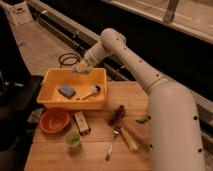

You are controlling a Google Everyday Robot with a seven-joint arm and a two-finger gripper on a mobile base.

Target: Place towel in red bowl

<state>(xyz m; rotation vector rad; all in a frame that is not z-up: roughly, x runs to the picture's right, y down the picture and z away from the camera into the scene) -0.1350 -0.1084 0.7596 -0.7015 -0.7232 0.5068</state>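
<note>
Gripper [83,67] clamps one towel [81,69] above the yellow bin's [50,98] far rim; one red bowl [53,120] (one green cup [73,139] beside it) sits just before the bin.

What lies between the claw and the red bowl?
In the camera view, the yellow bin lies between the claw, at its far rim, and the red bowl; inside sits a blue sponge.

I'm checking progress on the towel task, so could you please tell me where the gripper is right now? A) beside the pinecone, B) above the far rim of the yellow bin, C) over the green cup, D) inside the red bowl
B: the gripper hangs over the far rim of the yellow bin, holding a pale towel, well away from the red bowl.
</note>
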